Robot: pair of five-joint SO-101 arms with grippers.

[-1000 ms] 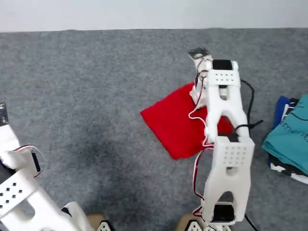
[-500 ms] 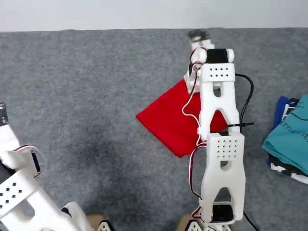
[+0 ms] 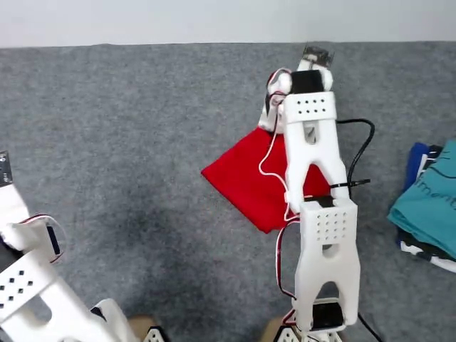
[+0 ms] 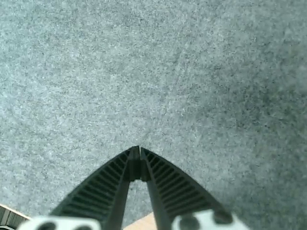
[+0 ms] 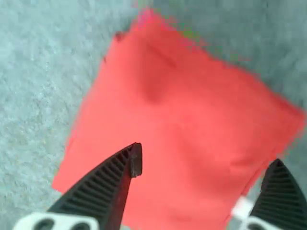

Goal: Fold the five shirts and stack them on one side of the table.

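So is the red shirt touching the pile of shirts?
Apart. The high view shows the red shirt lying mid-table and the pile of shirts off to the side, with a strip of bare grey table between them.

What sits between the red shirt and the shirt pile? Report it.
High view: bare grey table cover between red shirt and shirt pile, crossed only by the right arm's black cable.

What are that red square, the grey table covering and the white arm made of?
The red shirt looks like soft matte cloth: it lies limp, faintly creased. The grey table cover looks like felt or short carpet, being fuzzy and speckled. The right arm seems hard matte plastic, with perforated panels.
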